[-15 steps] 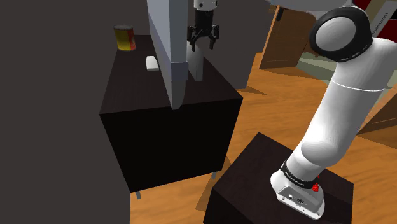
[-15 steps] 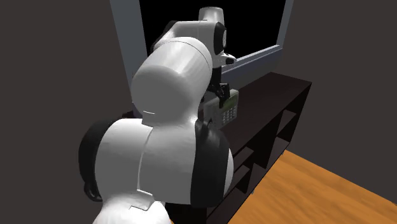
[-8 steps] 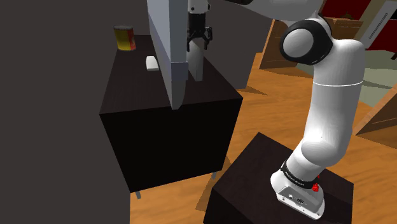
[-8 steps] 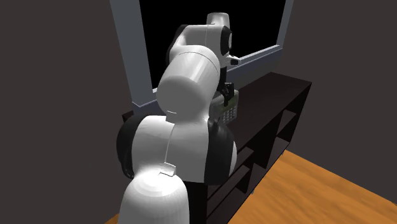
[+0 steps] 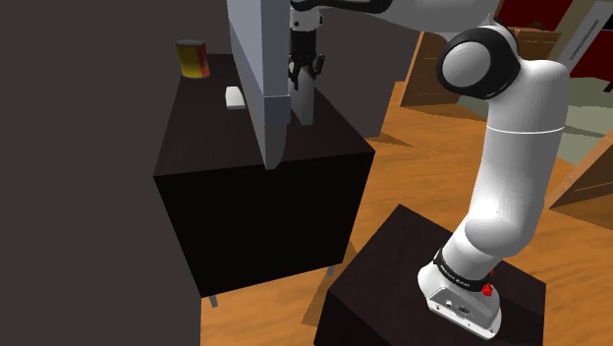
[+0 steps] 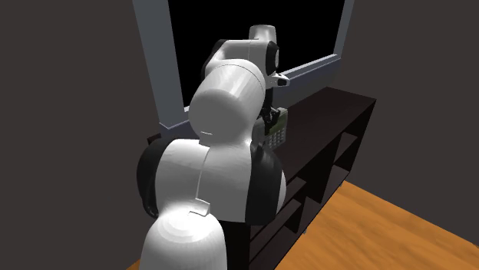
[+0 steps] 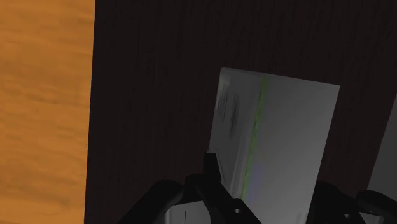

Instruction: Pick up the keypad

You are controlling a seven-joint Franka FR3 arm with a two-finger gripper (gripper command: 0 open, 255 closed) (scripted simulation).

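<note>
Now | keypad (image 7: pixel 273 133) upright directly under gripper (image 5: pixel 304 73) | held or not: cannot tell

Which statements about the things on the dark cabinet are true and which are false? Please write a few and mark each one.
1. The grey keypad stands upright on the dark cabinet. True.
2. The red and yellow can stands on the wooden floor. False: it stands on the cabinet top, near the wall.
3. The gripper is at the upper end of the keypad. True.
4. The small white object lies on the robot's stand. False: it lies on the cabinet top, between the can and the keypad.
</note>
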